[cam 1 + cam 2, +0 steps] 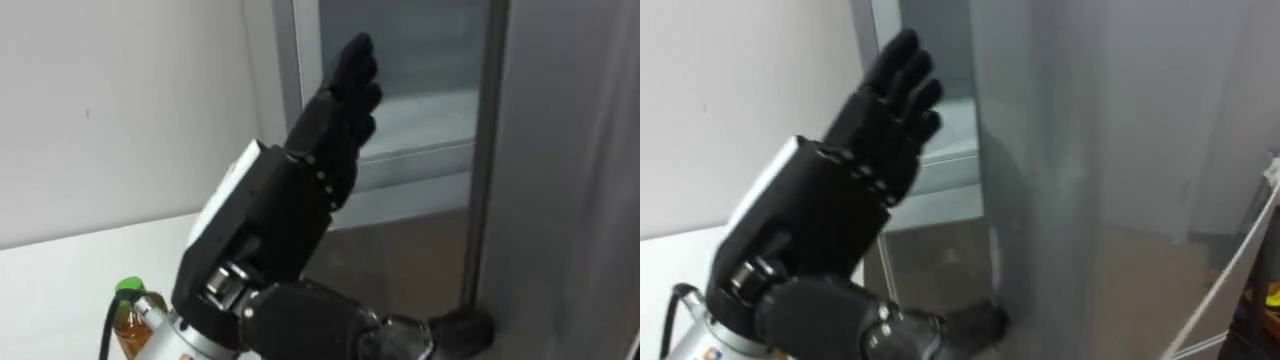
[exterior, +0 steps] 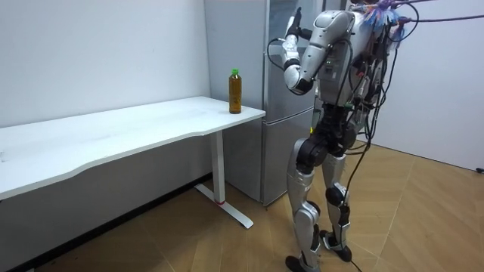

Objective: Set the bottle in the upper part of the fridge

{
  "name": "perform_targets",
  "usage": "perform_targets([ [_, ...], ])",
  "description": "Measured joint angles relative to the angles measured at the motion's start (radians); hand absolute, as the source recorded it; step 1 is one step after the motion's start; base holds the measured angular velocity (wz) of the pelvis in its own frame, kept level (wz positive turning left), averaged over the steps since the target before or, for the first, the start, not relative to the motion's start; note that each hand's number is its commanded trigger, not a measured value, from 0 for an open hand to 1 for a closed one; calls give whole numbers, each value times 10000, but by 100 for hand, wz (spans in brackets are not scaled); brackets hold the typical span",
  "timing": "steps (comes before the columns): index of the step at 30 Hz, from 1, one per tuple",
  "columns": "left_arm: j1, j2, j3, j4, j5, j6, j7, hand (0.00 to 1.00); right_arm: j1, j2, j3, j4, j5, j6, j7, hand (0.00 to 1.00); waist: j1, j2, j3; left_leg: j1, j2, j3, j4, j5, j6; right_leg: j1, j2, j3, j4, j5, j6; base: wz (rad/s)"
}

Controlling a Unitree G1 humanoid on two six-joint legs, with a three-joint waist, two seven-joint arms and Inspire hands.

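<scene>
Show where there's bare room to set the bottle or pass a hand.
The table is bare to the room view's left of the bottle. The fridge shelf seen between frame and door looks bare. That gap is tight: the open left hand stands before it.

Bottle (image 2: 235, 94) amber, green cap; left hand (image 1: 300, 190) black; fridge (image 2: 280, 113) silver-grey; table (image 2: 113, 128) white; floor (image 2: 423, 211) wood-brown.

The bottle (image 2: 235, 91) is standing on the corner of the table (image 2: 113, 130) beside the fridge (image 2: 276, 151); the robot is standing before the fridge, holding its left hand (image 1: 340, 95) up at the upper door.
</scene>
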Motion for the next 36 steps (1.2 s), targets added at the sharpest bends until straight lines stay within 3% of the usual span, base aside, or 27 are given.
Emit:
perform_targets([
  [9, 22, 47, -78, 92, 30, 379, -959, 0, -6, 19, 21, -104, 4, 151, -35, 0, 105, -133, 73, 75, 30, 143, 18, 35, -9, -75, 13, 133, 35, 16, -26, -4],
  [19, 486, 22, -60, 293, 45, 715, -970, 0, -59, 86, 90, -101, 15, 228, -193, 0, 135, -214, 125, -34, 33, 154, 16, 35, -10, -161, 14, 131, -1, 12, -23, 0],
  [29, 485, -143, -148, 294, 22, 742, -1013, 0, -53, 113, 139, -182, -1, 229, -322, 0, 78, -173, 97, -78, 44, 194, 13, 35, -10, -244, 19, 158, 30, 16, -29, -1],
  [36, 480, -177, -743, 312, 23, 741, -1157, 0, 106, 34, 306, -683, -25, 215, -247, 0, -183, -133, 87, 50, 68, 446, 2, 35, -9, -328, 20, 442, 157, 21, -31, -10],
])
